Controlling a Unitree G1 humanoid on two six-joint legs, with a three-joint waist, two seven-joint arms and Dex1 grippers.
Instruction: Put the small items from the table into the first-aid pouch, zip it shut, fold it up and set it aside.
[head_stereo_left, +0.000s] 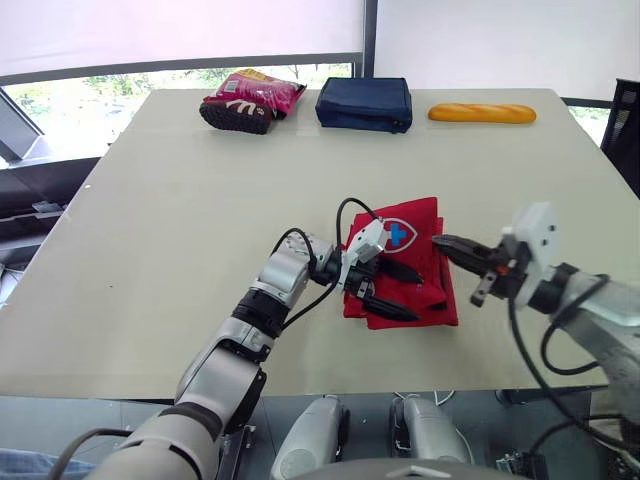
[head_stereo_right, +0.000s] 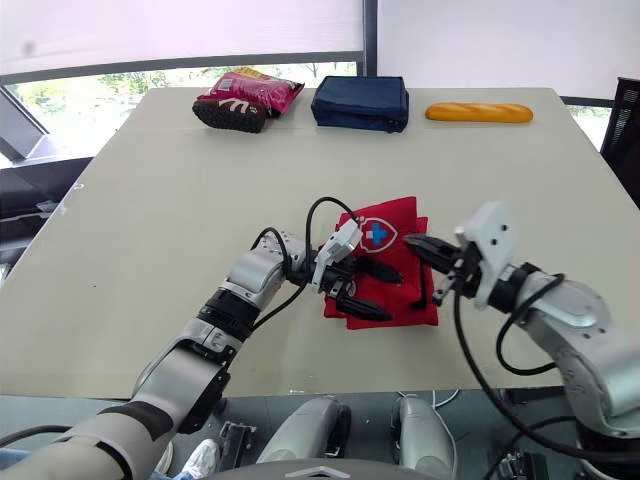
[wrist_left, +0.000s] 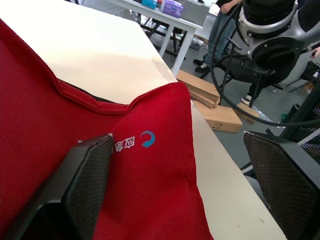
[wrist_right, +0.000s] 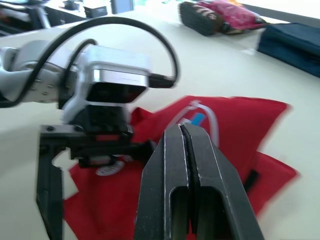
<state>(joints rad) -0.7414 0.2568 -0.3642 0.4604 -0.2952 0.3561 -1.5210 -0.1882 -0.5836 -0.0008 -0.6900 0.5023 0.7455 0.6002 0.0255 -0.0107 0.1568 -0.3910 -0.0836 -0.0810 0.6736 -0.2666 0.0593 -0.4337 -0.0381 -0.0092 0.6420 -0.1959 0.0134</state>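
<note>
**Left eye view.** The first-aid pouch (head_stereo_left: 420, 220) lies on the table (head_stereo_left: 150, 220) at lower centre of the frame. It is red, layered over itself, and its long axis runs from upper frame to lower frame. The left gripper (head_stereo_left: 405, 293) comes in from the pouch's left edge with its jaws spread. One finger lies across the middle of the fabric and the other near the lower edge, and nothing is held between them. The right gripper (head_stereo_left: 455, 248) stands at the pouch's upper right edge, tips pointing left onto the fabric. The pouch therefore lies between the two claws, with the left claw further onto it.

**Right eye view.** The arrangement is the same. A snack bag (head_stereo_right: 245, 98), a navy case (head_stereo_right: 360, 103) and a bread loaf (head_stereo_right: 478, 112) stand along the upper edge of the table, well apart from the pouch.

**Left wrist view.** One of the fingers (wrist_left: 85, 180) sits over the red fabric. The other sits beyond the pouch's edge, with the table edge behind it. The jaws are wide apart.

**Right wrist view.** The right claw's fingers are pressed together with nothing between them, and they aim at the pouch at centre frame.

**Judgement.** No loose small items show near the pouch, so folding or setting aside appears to be the step in hand. The left arm is better placed to grasp. The right claw would have to open first.
</note>
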